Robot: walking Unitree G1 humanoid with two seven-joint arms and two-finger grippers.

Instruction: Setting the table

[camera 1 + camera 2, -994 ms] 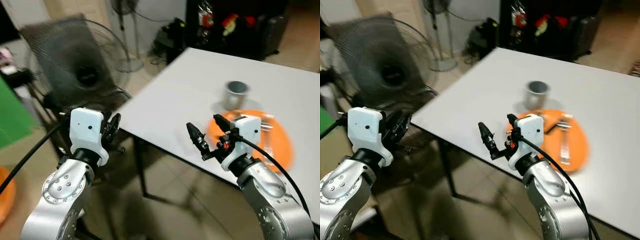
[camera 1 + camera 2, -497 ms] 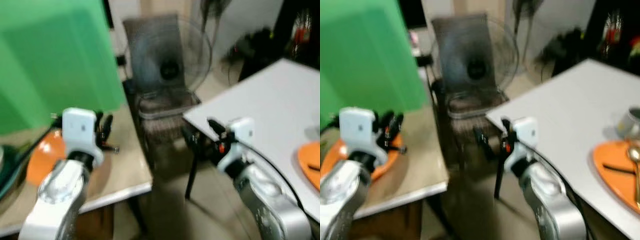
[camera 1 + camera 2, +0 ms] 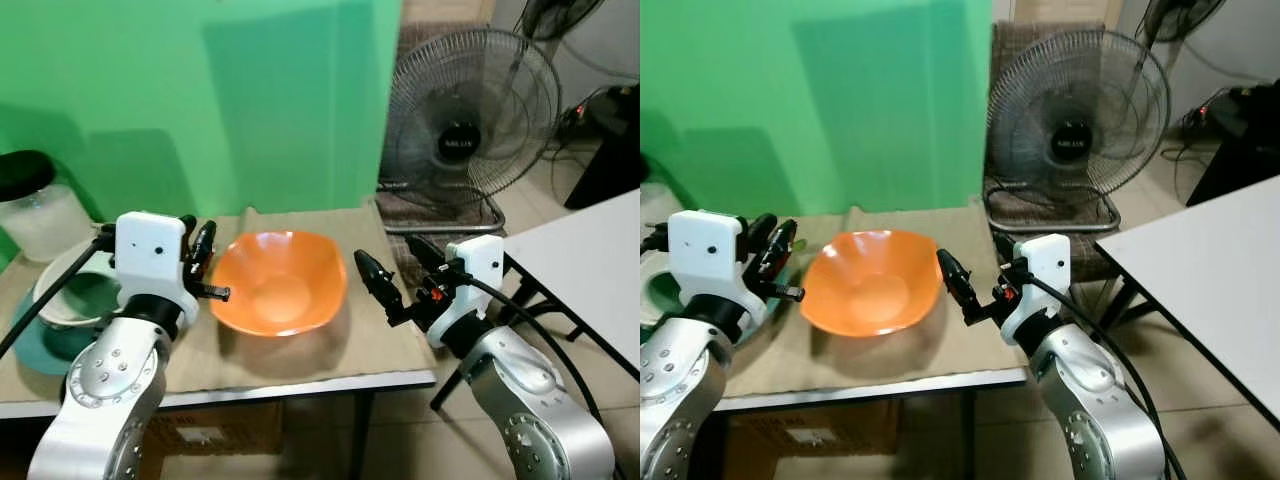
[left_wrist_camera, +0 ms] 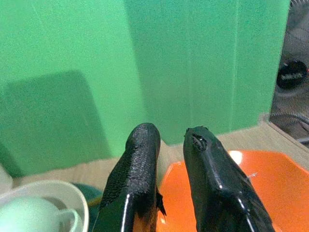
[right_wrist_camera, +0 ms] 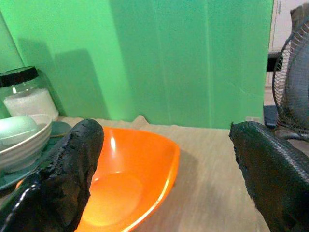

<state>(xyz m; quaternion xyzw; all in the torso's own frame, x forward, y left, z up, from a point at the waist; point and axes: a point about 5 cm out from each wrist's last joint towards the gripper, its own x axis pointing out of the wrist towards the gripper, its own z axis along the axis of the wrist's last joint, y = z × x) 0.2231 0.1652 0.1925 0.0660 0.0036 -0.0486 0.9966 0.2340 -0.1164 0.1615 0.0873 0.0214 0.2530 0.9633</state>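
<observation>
Now the right gripper [image 3: 395,285], fingers spread wide, hovers just beside the orange bowl [image 3: 275,283] on the wooden side table [image 3: 330,362], seemingly lined up for a grab. Opposite, the left gripper [image 3: 201,262] is nearly closed and empty. White bowls [image 3: 70,290] sit partly hidden behind it.

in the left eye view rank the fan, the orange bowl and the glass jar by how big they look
1. Fan, largest, though it stands farther back.
2. Orange bowl.
3. Glass jar, smallest; the picture's edge cuts it off, so its full size is unsure.
</observation>
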